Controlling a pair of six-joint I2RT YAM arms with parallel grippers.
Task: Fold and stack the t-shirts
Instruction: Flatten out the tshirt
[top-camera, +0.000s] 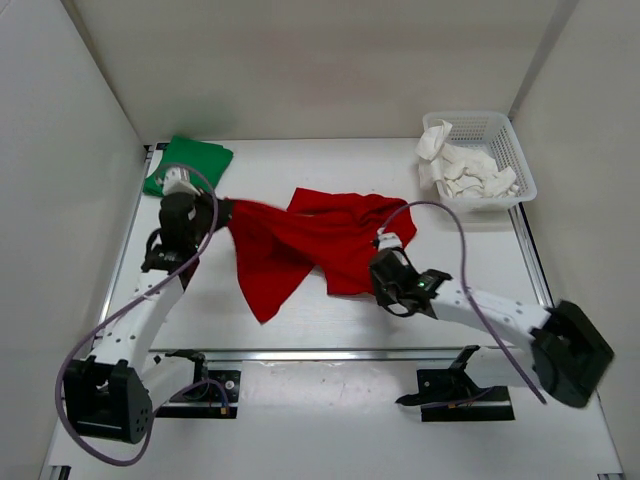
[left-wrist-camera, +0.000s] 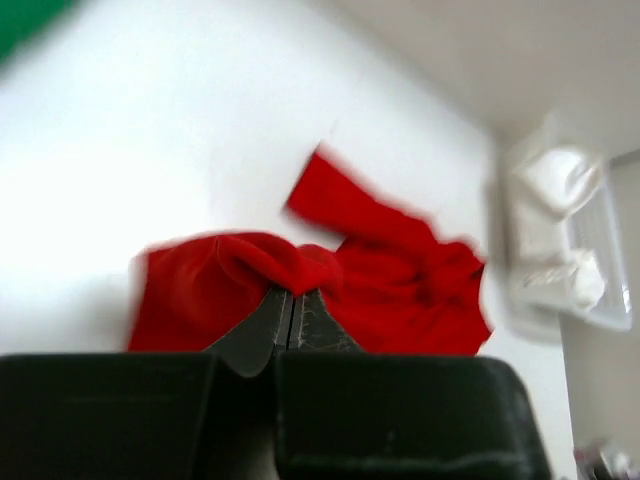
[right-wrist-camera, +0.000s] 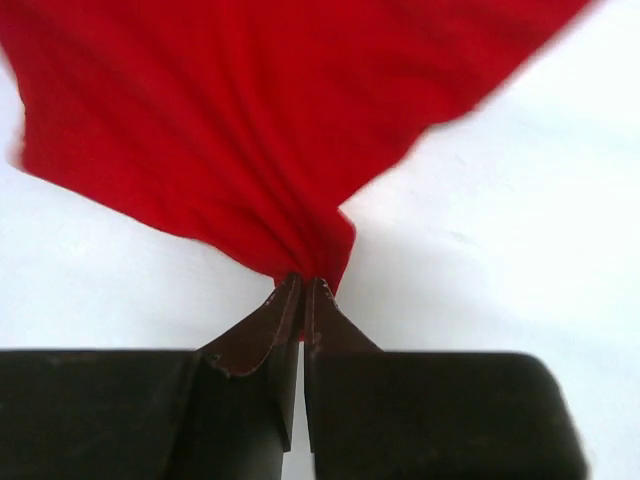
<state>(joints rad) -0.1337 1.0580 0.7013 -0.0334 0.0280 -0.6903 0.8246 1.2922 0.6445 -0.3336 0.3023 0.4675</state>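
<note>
The red t-shirt (top-camera: 300, 240) hangs stretched and crumpled between both grippers over the middle of the table. My left gripper (top-camera: 222, 212) is shut on its left edge, seen bunched at the fingertips in the left wrist view (left-wrist-camera: 291, 292). My right gripper (top-camera: 376, 268) is shut on its right lower edge, the cloth (right-wrist-camera: 250, 130) pinched at the tips (right-wrist-camera: 303, 283). The green t-shirt (top-camera: 190, 160) lies folded at the far left corner. The white t-shirt (top-camera: 462, 168) lies crumpled in the basket.
The white mesh basket (top-camera: 515, 150) stands at the far right corner and also shows blurred in the left wrist view (left-wrist-camera: 590, 260). White walls enclose the table on three sides. Purple cables loop off both arms.
</note>
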